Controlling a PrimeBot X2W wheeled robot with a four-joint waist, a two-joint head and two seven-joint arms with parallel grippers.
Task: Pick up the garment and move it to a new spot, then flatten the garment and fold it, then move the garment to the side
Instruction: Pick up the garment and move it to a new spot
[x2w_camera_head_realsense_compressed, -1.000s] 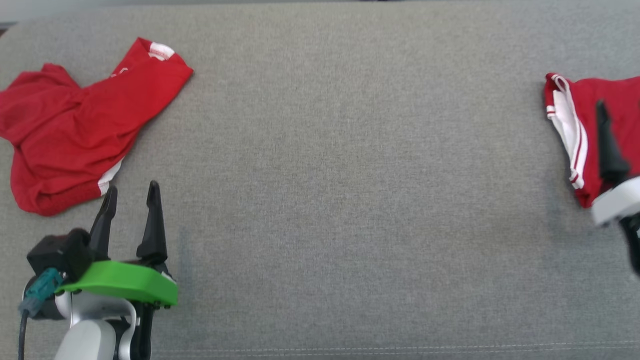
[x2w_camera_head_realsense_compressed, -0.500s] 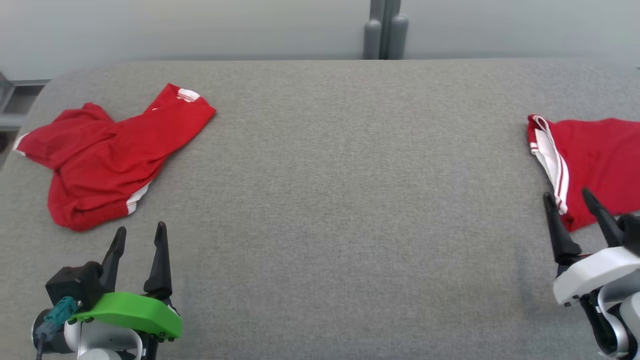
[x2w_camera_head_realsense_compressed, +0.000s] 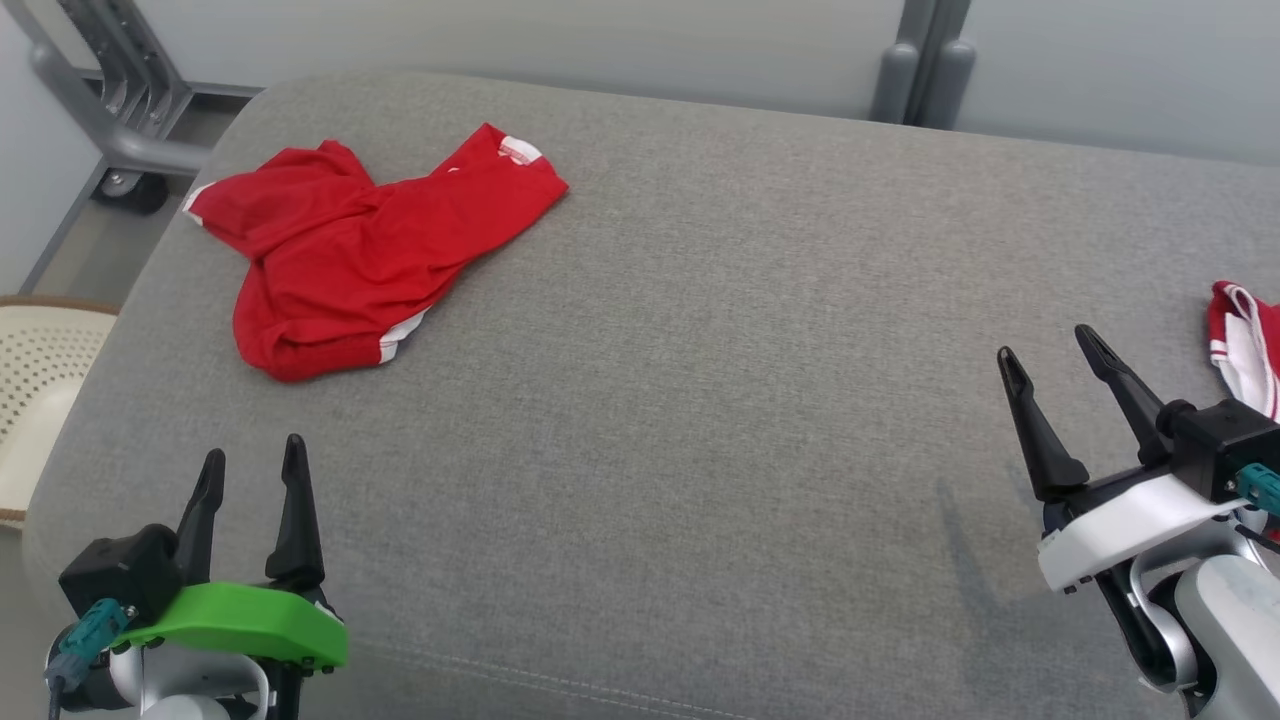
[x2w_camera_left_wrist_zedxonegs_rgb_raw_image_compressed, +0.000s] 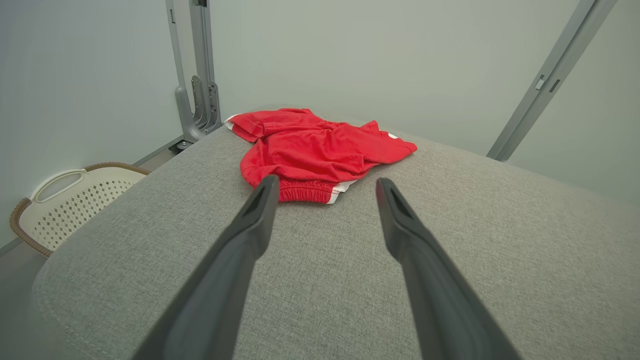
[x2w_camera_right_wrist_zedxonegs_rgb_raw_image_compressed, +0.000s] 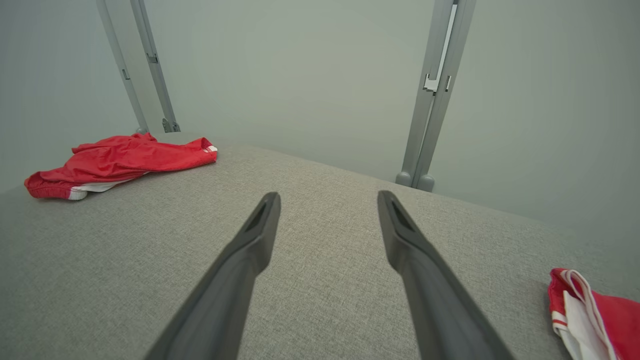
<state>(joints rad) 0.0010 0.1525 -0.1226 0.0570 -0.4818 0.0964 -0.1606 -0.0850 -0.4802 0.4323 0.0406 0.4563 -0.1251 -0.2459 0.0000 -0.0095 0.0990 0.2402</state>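
A crumpled red garment with white trim lies at the far left of the grey cushioned surface; it also appears ahead of the left fingers and far left in the right wrist view. A second red garment with white stripes sits folded at the right edge. My left gripper hovers open near the front left, short of the crumpled garment, holding nothing. My right gripper is open at the front right, just left of the folded garment, also holding nothing.
A cream perforated laundry basket stands on the floor left of the surface. Grey metal frame posts rise behind the far edge, and a wheeled frame stands at the back left. A pale wall lies beyond.
The head camera has turned left, shifting the scene right. The right gripper has drawn back off the folded garment and now stands open beside it.
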